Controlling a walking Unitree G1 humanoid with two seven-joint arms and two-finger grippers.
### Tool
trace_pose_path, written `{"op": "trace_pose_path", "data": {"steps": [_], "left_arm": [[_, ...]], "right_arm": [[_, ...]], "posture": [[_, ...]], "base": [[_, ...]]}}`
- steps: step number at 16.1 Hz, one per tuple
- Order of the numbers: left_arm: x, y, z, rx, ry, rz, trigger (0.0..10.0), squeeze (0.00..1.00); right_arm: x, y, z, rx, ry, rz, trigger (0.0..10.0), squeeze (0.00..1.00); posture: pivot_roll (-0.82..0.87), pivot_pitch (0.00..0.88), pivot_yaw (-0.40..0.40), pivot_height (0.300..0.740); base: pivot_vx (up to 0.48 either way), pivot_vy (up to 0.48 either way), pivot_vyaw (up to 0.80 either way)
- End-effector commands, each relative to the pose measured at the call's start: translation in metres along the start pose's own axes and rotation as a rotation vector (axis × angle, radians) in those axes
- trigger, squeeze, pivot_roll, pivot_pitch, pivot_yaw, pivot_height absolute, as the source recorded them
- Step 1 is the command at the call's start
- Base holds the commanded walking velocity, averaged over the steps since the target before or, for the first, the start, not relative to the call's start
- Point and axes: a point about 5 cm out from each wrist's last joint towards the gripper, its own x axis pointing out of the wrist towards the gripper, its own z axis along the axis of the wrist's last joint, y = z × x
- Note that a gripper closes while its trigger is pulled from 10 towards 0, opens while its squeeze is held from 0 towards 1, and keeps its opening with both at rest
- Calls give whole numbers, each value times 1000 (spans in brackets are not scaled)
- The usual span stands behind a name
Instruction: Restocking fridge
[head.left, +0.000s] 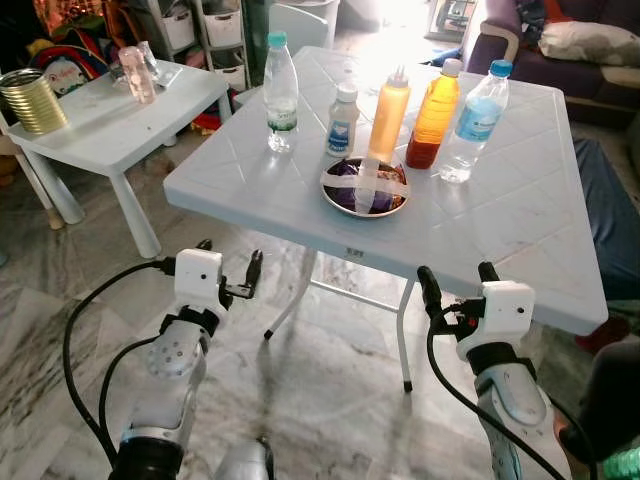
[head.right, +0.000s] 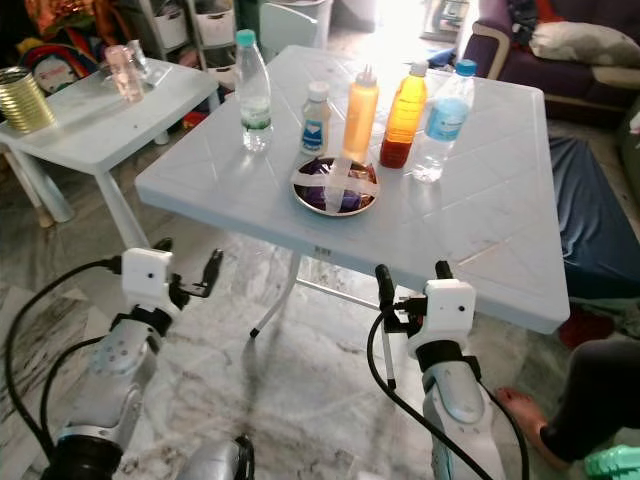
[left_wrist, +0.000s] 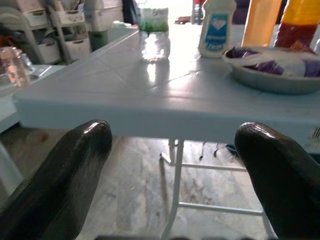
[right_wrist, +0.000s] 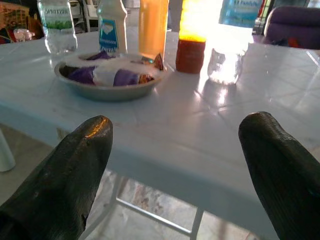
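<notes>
5 bottles (head.left: 388, 115) and 1 bowl (head.left: 364, 187) are standing on the bench (head.left: 500, 230) at frame centre; left hand (head.left: 228, 267) and right hand (head.left: 456, 284) are being held released, lower frame.

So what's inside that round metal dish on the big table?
The metal dish holds purple-wrapped things, perhaps sweets or snacks, with white strips crossed over them. The strips and rim cover part of the contents, so what lies underneath cannot be told.

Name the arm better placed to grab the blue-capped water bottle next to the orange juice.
Right. The right pincer sits open at the table edge below that water bottle; the left pincer is further off.
</notes>
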Motion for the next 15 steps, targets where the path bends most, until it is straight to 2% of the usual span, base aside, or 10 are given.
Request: {"op": "trace_pose_path", "data": {"steps": [1, 10, 12, 15], "left_arm": [[2, 2, 7, 17, -27, -1, 10000, 0], [7, -2, 7, -15, -25, -10, 10000, 0], [7, -2, 7, -21, -29, -10, 10000, 0], [7, -3, 8, -20, -40, -11, 10000, 0]], "right_arm": [[2, 2, 3, 3, -8, 8, 10000, 0], [2, -3, 8, -50, -35, -1, 10000, 0], [2, -4, 8, -53, -35, -4, 10000, 0], [1, -1, 5, -39, -26, 1, 10000, 0]], "posture": [[7, 53, -3, 740], [1, 50, -5, 740], [0, 48, -6, 740], [2, 47, -6, 740]], "base": [[319, 0, 0], [445, 0, 0], [409, 249, 0], [123, 104, 0]]}}
